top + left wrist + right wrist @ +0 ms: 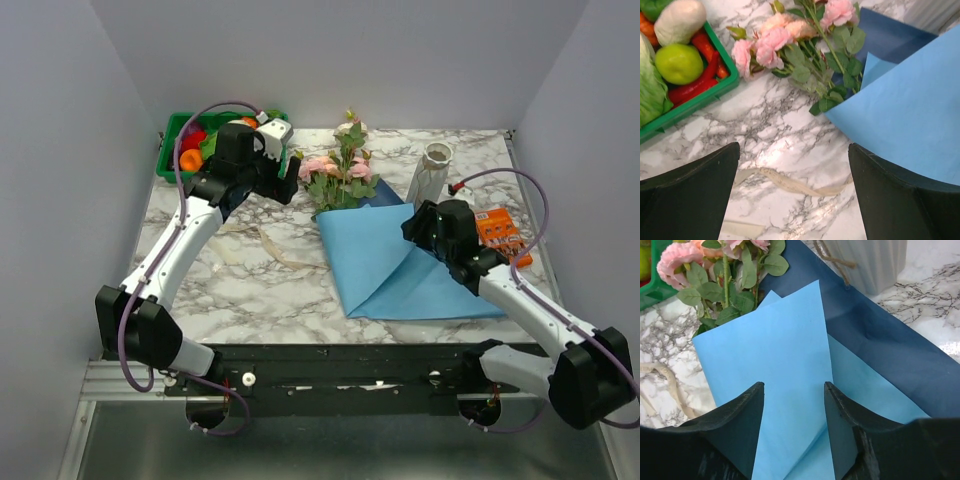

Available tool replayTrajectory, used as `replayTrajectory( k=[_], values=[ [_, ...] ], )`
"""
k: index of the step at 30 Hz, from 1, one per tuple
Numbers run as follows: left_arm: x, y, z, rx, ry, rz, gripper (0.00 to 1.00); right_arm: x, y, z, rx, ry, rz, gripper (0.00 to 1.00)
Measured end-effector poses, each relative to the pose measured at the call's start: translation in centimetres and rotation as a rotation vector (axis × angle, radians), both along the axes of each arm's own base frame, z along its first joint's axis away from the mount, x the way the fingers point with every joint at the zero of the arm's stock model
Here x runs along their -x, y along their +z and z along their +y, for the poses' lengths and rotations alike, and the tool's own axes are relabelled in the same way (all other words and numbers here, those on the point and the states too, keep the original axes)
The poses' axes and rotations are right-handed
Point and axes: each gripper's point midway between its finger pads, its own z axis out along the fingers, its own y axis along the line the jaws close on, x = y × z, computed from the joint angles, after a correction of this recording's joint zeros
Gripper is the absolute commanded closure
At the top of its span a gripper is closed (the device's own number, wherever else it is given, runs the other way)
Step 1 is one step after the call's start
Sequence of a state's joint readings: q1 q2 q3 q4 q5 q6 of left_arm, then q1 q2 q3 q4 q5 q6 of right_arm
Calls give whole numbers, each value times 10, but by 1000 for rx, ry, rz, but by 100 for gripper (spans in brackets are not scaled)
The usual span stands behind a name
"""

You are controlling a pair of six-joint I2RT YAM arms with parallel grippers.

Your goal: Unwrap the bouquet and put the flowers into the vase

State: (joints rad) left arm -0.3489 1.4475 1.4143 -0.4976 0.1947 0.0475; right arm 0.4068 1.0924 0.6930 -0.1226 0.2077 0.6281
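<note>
The flowers [340,168] lie toward the back middle of the marble surface [250,280]. The blooms poke out of the blue paper sheet [400,265] and the stems are buried under it. The beige ribbon [272,247] lies off to the left. The vase [432,168] stands just right of the blooms, its base hidden behind the right arm. The right gripper [793,390] is partly spread over a paper flap, and I can't tell if it's touching. The left gripper [792,150] gapes wide, holding nothing.

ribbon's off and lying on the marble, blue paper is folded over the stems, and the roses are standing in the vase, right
Wrong on the roses: they lie on the marble, stems under the blue paper, not in the vase, which stands beside the paper. The top external view shows it. The ribbon does lie loose on the marble.
</note>
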Motion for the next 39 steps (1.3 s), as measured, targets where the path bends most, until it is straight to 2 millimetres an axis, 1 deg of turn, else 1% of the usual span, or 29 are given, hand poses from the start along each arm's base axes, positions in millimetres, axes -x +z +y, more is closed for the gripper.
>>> replayTrajectory(
  k=[2, 5, 8, 11, 13, 15, 16, 17, 18, 19, 20, 21, 22, 23, 24, 26, 29, 31, 34, 36, 39],
  values=[
    [7, -13, 7, -1, -5, 48, 1, -4, -4, 1, 12, 7, -1, 43],
    [14, -24, 13, 0, -13, 99, 1, -10, -4, 1, 32, 13, -18, 44],
    [17, -25, 18, 8, -18, 120, 1, -14, -6, -1, 60, 10, -28, 44],
    [23, -26, 22, 7, -25, 140, 1, -18, -13, -3, 89, 8, -22, 45],
    [26, -26, 24, 5, -28, 150, 1, -21, -20, -3, 101, 6, -11, 46],
    [28, -25, 24, 5, -36, 149, 1, -23, -29, -2, 113, 7, 12, 50],
    [29, -25, 24, 5, -39, 150, 1, -23, -33, -2, 116, 8, 22, 53],
    [30, -24, 24, 4, -42, 149, 1, -23, -37, -2, 120, 9, 29, 60],
    [32, -23, 25, 4, -43, 147, 1, -24, -39, -1, 122, 10, 34, 64],
    [33, -20, 25, 4, -46, 142, 1, -24, -40, -1, 123, 12, 35, 70],
    [35, -18, 25, 5, -49, 138, 1, -24, -40, 0, 121, 15, 33, 81],
    [36, -16, 25, 6, -50, 134, 1, -25, -39, 0, 119, 18, 30, 87],
    [37, -15, 26, 6, -50, 131, 1, -25, -38, 2, 116, 26, 25, 90],
    [38, -14, 26, 6, -51, 130, 1, -26, -36, 4, 106, 34, 19, 97],
    [39, -14, 26, 6, -52, 129, 1, -26, -34, 7, 99, 45, 12, 99],
    [39, -14, 26, 7, -53, 130, 1, -26, -29, 14, 81, 75, -7, 99],
    [41, -13, 24, 16, -66, 134, 1, -23, -16, 35, 58, 142, -37, 99],
    [41, -12, 22, 26, -76, 133, 1, -22, 0, 59, 41, 205, -69, 99],
    [44, -9, 20, 41, -82, 133, 1, -21, 33, 107, 12, 318, -131, 99],
    [45, -7, 20, 48, -82, 132, 1, -22, 53, 146, -5, 398, -168, 99],
    [46, -4, 20, 59, -73, 133, 1, -21, 69, 201, -23, 499, -201, 99]
  ],
)
